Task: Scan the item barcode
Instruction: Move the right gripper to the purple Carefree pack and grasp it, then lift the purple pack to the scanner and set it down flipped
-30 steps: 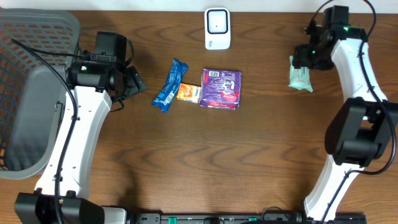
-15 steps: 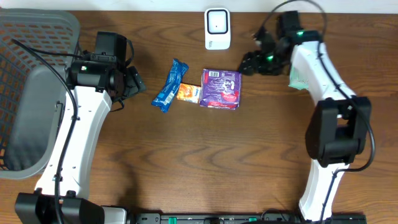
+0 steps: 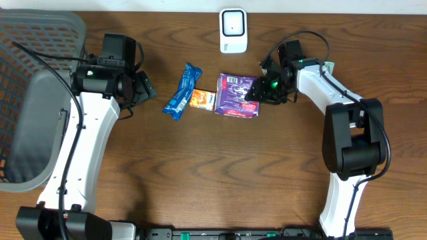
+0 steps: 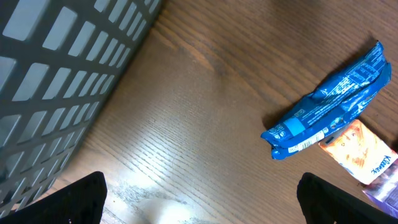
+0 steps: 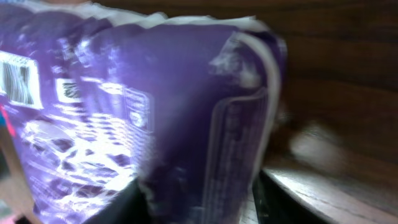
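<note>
- The table (image 3: 213,167) is dark brown wood with a strong wavy grain.
- A grey slotted basket (image 3: 40,40) stands at its far left edge and runs out of the overhead view.
- A white scanner (image 3: 233,30) sits at the back edge, near the middle.
- A blue packet (image 3: 183,91) lies left of centre, long and narrow, set at a slant.
- A small orange packet (image 3: 202,99) lies just beside the blue one, touching its right side.
- A purple packet (image 3: 235,95) lies flat right of the orange packet, touching it, in front of the scanner and apart from it; a barcode shows near its back edge.
</note>
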